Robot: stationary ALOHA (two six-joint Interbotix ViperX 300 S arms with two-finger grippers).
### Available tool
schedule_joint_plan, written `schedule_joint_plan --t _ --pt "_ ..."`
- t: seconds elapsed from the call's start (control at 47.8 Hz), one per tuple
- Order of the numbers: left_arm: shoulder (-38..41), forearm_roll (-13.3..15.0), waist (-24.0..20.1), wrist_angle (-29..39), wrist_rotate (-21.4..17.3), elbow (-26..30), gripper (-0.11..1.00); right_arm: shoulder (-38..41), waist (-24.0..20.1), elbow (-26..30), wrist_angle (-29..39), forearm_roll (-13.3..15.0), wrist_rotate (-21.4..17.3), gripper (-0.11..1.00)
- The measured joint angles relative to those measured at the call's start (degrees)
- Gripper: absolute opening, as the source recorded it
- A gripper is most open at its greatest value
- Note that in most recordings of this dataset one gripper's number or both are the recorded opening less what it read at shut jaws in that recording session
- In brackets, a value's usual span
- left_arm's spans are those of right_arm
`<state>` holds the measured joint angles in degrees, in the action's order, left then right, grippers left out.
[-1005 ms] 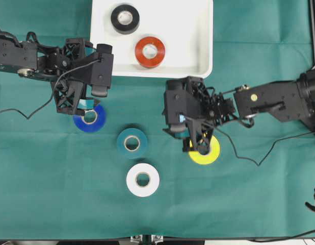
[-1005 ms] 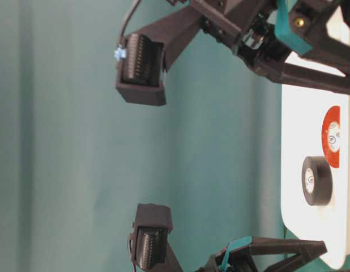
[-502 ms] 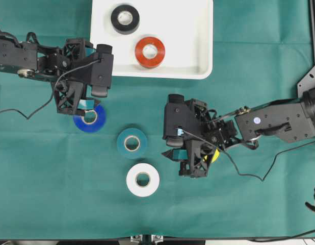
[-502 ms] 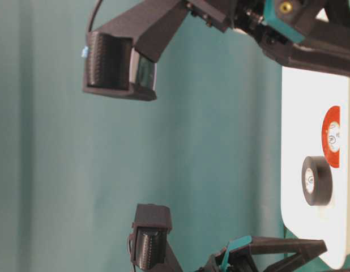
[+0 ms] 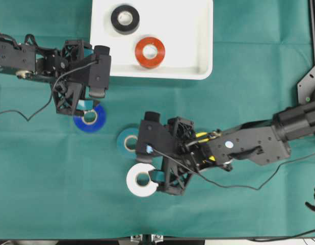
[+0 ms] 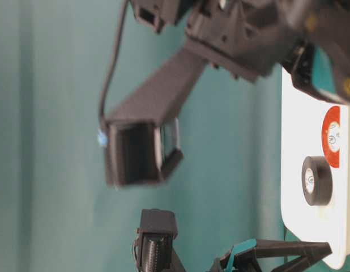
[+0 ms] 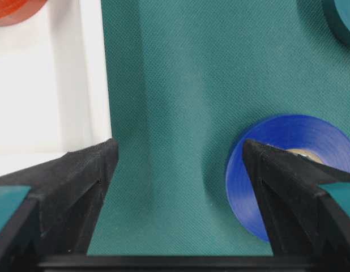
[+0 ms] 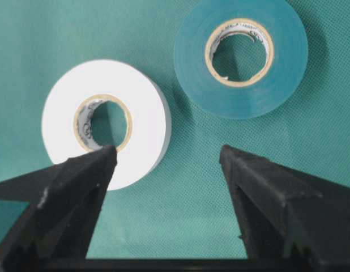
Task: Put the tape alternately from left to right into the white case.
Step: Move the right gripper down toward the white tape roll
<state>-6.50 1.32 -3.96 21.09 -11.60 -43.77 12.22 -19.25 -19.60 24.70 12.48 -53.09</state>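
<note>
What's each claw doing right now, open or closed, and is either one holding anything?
Left claw: open, holding nothing, one finger over the blue tape.
Right claw: open, holding nothing.

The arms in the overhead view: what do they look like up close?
Both are matte black with open lattice framing. Each gripper, left and right, has two wedge-shaped black fingers with teal strips. A boxy black camera sits on each wrist, and thin black cables loop along the arms.

A woven dark-green fabric cloth (image 5: 259, 71) covers the whole work surface, lying flat with faint creases under even, soft light; a black metal bracket (image 5: 309, 84) stands at its right edge
</note>
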Motion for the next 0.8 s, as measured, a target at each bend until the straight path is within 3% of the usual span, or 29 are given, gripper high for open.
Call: schedule_joint_plan --t 0.481,0.795 --pt "0.09 0.09 0.00 -2.46 -0.35 -0.62 0.68 5.01 -1.05 6.59 3.96 0.00 -11.78 0.89" --pt "0.09 0.00 0.00 -3.43 -0.53 -0.62 0.68 7.47 -1.76 8.09 4.66 0.00 -12.92 0.89"
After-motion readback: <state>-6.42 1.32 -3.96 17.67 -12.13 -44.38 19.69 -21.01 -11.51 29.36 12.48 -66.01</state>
